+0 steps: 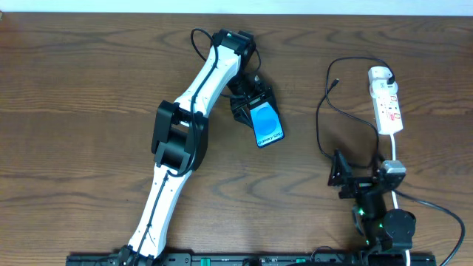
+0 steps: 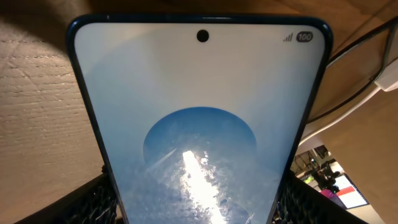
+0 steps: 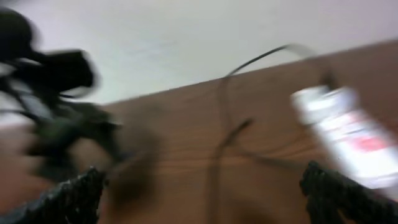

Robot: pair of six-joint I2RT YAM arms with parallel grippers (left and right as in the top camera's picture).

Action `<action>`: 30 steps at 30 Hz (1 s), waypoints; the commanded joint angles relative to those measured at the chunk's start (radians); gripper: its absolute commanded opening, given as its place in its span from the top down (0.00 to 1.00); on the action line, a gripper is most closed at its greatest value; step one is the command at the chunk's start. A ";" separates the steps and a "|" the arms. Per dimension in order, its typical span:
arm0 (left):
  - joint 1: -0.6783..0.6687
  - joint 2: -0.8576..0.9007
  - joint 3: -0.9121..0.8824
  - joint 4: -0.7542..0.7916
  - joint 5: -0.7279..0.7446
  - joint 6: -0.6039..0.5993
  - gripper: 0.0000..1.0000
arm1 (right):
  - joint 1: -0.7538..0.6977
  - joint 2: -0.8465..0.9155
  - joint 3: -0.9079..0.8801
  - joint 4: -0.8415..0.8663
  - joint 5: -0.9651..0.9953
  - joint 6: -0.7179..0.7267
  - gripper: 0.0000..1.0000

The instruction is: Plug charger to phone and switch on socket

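— So, where is the phone (image 1: 267, 124)?

— Well apart from the power strip (image 1: 388, 103), off to its left in the overhead view, with its blue screen lit and facing up. The left gripper (image 1: 247, 103) has hold of it. From the left wrist, the ribbed fingers (image 2: 93, 200) press against both long edges of the handset, spread just as wide as the phone. Whether it rests on the table (image 1: 89, 74) or is lifted, I cannot tell.

— And the cable (image 1: 320, 118)?

— Just left of the strip. A black plug sits at the strip's far end. From there the thin black line loops over the wood, and its small tip lies near that same end.

— The right gripper (image 1: 338, 171)?

— Close to the strip's near end, a little to its left, beside the thick white cord (image 1: 395, 151). Its fingers (image 3: 348, 193) stand fully apart and grasp nothing. The right wrist picture is blurred, but the strip and cable show ahead of them.

— Is the strip switched on?

— Cannot tell; its red markings are too small to read.
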 commanded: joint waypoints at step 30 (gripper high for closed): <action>0.002 -0.054 -0.008 -0.002 0.069 0.006 0.24 | 0.052 0.256 0.290 -0.166 -0.224 0.675 0.01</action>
